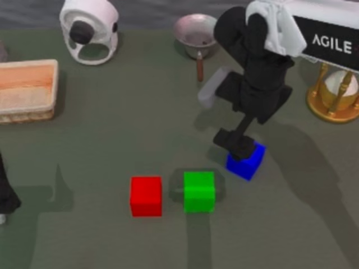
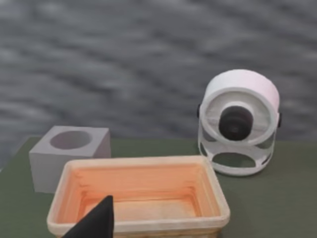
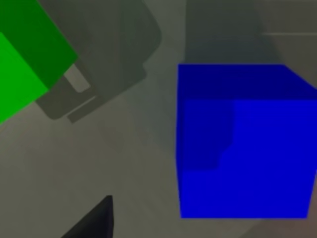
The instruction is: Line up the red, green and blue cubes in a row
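The red cube [image 1: 146, 196] and the green cube [image 1: 199, 191] sit side by side on the table near the front, a small gap between them. Further right and slightly farther back lies the blue cube [image 1: 248, 162], turned at an angle. My right gripper [image 1: 241, 147] hangs directly over the blue cube's back-left part, jaws open. In the right wrist view the blue cube [image 3: 245, 144] fills one side, one dark fingertip [image 3: 101, 218] stands beside it over bare table, and the green cube [image 3: 25, 64] shows in a corner. My left gripper [image 1: 5, 202] is parked at the left edge, open.
A wooden basket [image 1: 28, 89] stands at the left. A white round device [image 1: 90, 31] and a bowl [image 1: 196, 33] are at the back, an hourglass [image 1: 336, 92] at the right. A grey block with a hole [image 2: 69, 156] sits beyond the basket [image 2: 218, 198].
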